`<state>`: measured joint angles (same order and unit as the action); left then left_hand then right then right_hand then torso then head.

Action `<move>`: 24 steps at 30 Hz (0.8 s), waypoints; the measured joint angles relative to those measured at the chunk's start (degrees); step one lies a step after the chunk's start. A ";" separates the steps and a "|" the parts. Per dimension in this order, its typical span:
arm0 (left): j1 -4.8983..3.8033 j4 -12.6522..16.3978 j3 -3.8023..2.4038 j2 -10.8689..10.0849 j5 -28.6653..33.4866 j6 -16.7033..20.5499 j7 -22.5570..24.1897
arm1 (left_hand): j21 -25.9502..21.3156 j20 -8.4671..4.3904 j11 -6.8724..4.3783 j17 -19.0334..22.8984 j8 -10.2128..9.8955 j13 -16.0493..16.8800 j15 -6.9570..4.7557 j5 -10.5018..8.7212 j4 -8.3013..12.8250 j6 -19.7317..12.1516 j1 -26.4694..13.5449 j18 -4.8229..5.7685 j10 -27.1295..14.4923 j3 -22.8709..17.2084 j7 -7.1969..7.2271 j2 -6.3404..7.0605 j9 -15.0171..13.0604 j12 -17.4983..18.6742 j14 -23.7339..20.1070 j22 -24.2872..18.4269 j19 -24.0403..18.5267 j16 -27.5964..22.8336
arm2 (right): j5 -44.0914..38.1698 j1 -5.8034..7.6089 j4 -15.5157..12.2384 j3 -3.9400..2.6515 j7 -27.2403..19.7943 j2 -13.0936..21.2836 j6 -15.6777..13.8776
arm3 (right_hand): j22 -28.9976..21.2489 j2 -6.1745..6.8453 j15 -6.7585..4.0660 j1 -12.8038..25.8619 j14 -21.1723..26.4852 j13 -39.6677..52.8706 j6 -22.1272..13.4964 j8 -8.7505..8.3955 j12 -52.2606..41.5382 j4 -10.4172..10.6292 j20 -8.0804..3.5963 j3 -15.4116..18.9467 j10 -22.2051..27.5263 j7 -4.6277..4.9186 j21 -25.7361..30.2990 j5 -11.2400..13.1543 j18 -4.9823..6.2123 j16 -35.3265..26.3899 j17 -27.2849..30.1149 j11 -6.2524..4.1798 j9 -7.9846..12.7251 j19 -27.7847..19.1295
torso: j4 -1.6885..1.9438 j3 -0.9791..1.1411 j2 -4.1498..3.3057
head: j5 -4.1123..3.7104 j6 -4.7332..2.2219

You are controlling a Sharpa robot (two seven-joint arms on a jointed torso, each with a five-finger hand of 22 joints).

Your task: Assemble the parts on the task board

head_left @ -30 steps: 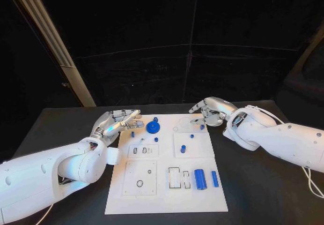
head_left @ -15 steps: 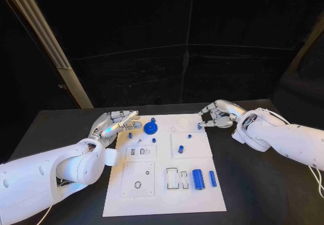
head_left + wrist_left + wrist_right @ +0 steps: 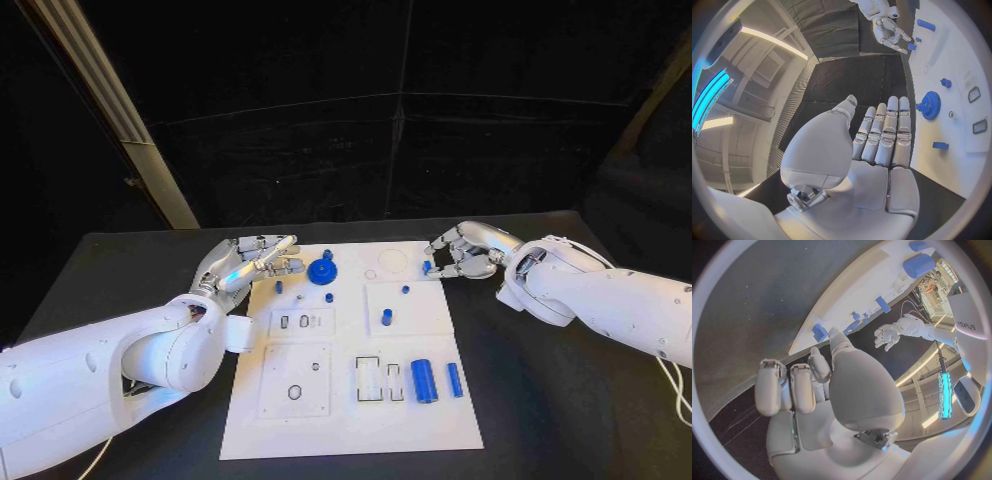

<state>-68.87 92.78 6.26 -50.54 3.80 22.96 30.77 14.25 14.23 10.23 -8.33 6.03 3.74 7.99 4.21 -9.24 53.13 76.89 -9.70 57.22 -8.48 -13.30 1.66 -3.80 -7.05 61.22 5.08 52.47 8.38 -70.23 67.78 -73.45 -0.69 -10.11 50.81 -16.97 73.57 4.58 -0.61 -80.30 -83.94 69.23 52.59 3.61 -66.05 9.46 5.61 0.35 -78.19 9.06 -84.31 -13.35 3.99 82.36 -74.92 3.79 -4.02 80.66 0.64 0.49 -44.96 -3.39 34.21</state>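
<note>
Blue gear (image 3: 323,271) beside left robot hand (image 3: 254,259)

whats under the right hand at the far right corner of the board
A small blue part shows at the fingertips of the right hand, at the task board's far right edge. Whether the fingers pinch it or only touch it stays hidden by the curled fingers.

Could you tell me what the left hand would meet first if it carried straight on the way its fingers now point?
Probably the blue gear: the left hand points across the task board toward it, fingers straight. Height above the board is unclear, so it might pass over.
</note>
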 measured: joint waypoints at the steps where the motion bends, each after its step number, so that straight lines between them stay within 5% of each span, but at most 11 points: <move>1: 0.00 -0.01 0.00 0.00 0.00 0.00 0.00 | 0.00 0.00 0.00 0.00 0.00 0.00 0.00 0.00 0.00 0.00 0.00 0.00 0.00 0.00 0.00 0.00 0.00 0.00 0.00 0.00 0.00 0.00 | -0.01 -0.04 0.14 0.00 0.00 -0.10 0.08 | 0.00 0.00 0.00 0.00 0.00 0.00 0.00 0.00 0.00 0.00 0.00 0.00 0.00 0.00 0.00 0.00 0.00 0.00 0.00 0.00 0.00 0.00 | -0.01 -0.01 0.01 | 0.01 0.00; 15: 0.01 -0.07 0.02 0.04 0.00 -0.05 -0.02 | 0.00 0.00 0.00 0.00 0.00 0.00 0.00 0.00 0.00 0.00 0.00 0.00 0.00 0.00 0.00 0.00 0.00 0.00 0.00 0.01 0.00 0.00 | -0.41 -0.32 1.89 0.00 0.11 -1.54 0.65 | 0.29 -3.52 0.00 -2.86 0.00 0.23 2.95 1.03 0.00 -2.23 0.00 -1.92 0.00 -0.55 0.00 3.83 0.00 0.00 0.01 0.00 -0.48 0.00 | -0.01 -0.07 0.02 | -0.14 0.18; 24: 0.01 -0.08 0.02 0.01 0.00 -0.07 -0.03 | 0.00 0.00 0.00 0.00 0.00 0.00 0.00 0.00 0.00 0.00 0.00 0.00 0.00 0.00 0.00 0.00 0.00 0.00 0.00 0.02 0.00 0.00 | -0.73 -0.45 2.35 0.00 0.14 -2.07 0.98 | 0.61 -3.94 0.00 -3.31 0.00 0.45 4.39 1.68 0.00 -2.88 0.00 -2.57 -0.01 -0.82 0.00 3.83 0.00 0.00 0.01 -0.43 -0.59 0.00 | -0.02 -0.07 0.03 | 0.03 0.42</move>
<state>-68.86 92.70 6.28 -50.53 3.80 22.89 30.74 14.24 14.23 10.23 -8.33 6.03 3.74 7.99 4.21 -9.24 53.13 76.90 -9.70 57.22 -8.47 -13.30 1.66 -3.79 -7.05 61.22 5.10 52.47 8.38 -70.96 67.34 -71.11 -0.69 -9.97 48.74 -15.99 74.18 0.64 -0.61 -83.61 -83.94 69.68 56.97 5.29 -66.05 6.58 5.61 -2.21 -78.20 8.24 -84.31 -9.52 3.99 82.36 -74.91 3.36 -4.61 80.66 0.62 0.43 -44.93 -3.37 34.63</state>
